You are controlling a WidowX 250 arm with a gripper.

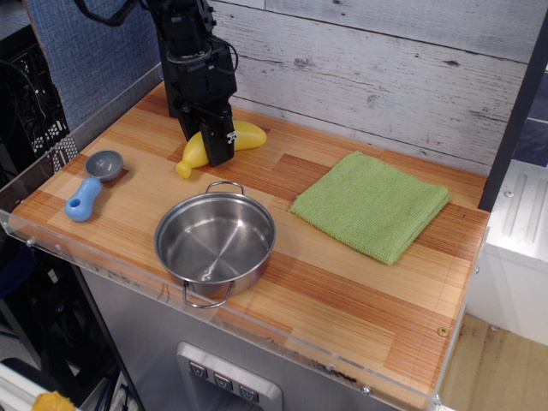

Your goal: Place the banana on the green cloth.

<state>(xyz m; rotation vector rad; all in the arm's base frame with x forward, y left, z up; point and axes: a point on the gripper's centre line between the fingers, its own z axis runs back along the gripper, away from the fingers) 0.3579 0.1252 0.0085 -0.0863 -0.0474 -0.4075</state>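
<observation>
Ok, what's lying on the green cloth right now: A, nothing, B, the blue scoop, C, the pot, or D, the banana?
A: the cloth lies bare at the right, while the banana sits under the pincer at the back left, the scoop near the left edge and the pot in front.
</observation>
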